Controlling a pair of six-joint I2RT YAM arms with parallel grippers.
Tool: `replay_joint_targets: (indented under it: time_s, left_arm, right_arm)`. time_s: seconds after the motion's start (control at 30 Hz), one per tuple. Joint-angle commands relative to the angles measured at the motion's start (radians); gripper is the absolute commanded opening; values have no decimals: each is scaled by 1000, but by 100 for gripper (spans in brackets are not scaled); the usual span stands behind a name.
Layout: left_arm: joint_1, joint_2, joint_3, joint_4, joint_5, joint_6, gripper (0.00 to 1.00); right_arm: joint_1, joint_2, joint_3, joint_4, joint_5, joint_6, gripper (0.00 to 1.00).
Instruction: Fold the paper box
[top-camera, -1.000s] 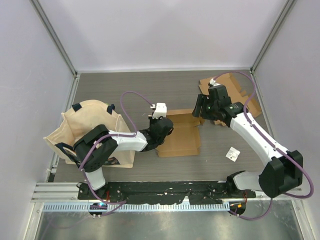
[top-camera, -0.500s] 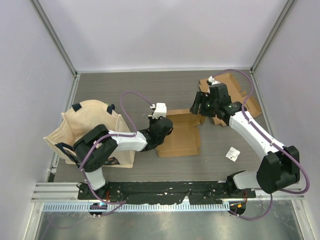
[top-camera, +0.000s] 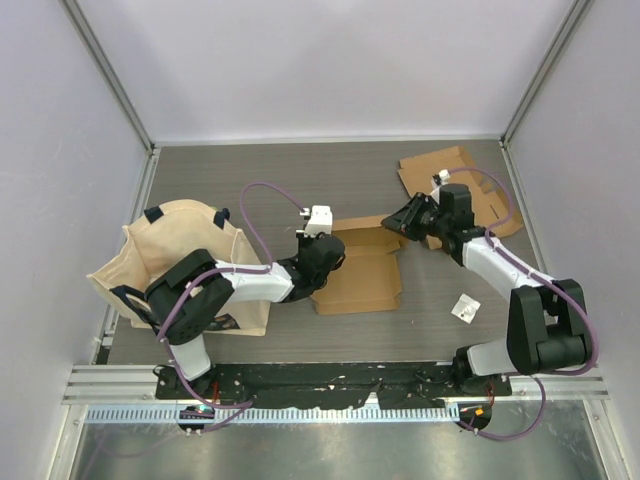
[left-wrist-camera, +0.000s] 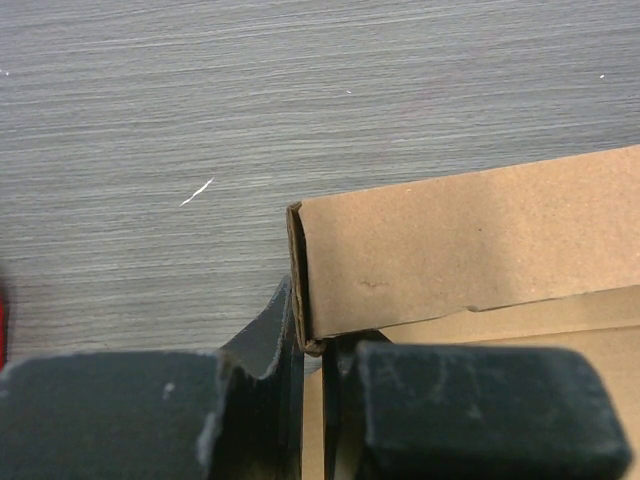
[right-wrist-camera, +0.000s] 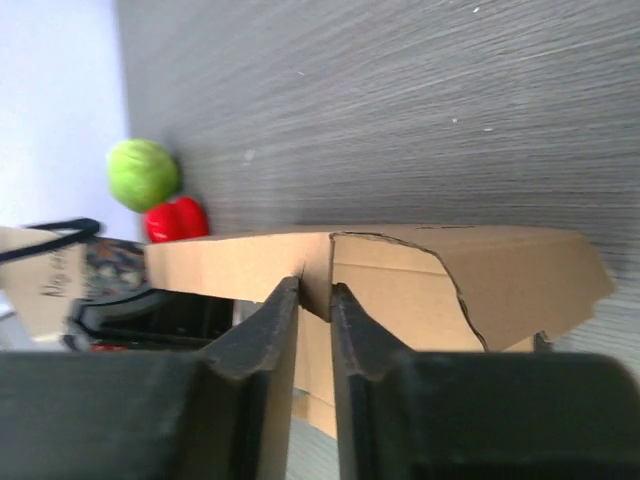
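I see the box (top-camera: 362, 268) lying open on the table (top-camera: 250, 175), between my two grippers. My left gripper (top-camera: 322, 252) is clamped on the box's far wall. In the left wrist view its fingers (left-wrist-camera: 268, 328) pinch the wall's corner edge, and the rest of the wall runs off to the gripper's right. My right gripper (top-camera: 400, 222) grips the far wall near its right corner, with the cardboard squeezed between its fingers (right-wrist-camera: 262, 328). A bag (top-camera: 185, 255) sits to the left of the left gripper. Flat cardboard (top-camera: 450, 170) lies just beyond the right gripper.
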Motion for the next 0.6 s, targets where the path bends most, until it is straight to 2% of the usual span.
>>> replay_joint_targets:
  time_s: [0.0, 0.07, 0.13, 0.17, 0.23, 0.27, 0.3, 0.37, 0.5, 0.57]
  left_arm:
    - [3, -37, -9, -26, -3, 32, 0]
    - [1, -37, -8, -26, -2, 34, 0]
    - [1, -38, -9, -27, -2, 31, 0]
    - [1, -37, -11, -27, -2, 26, 0]
    - [3, -40, -11, -32, -2, 21, 0]
    - [1, -40, -9, -36, -5, 14, 0]
    - [1, -41, -9, -43, -6, 11, 0]
    - [1, -45, -15, -43, -3, 6, 0]
    - [3, -37, -8, -44, 12, -5, 0]
    - [1, -28, -2, -49, 12, -5, 0]
  right_arm:
    - [-52, -14, -129, 422, -175, 252, 15]
    - [-65, 6, -162, 499, -192, 314, 1]
    - [-69, 11, -159, 498, -198, 300, 2]
    - [-72, 5, -144, 399, -191, 259, 24]
    - [-69, -31, -79, 203, -70, 141, 54]
    - [-65, -90, -64, 17, -9, 7, 58]
    - [-54, -121, -53, -61, 139, -44, 62]
    - [-24, -234, -71, -176, 264, -133, 67]
    - [73, -362, -224, -108, 485, -60, 65]
    - [118, -353, -283, -61, 578, -33, 36]
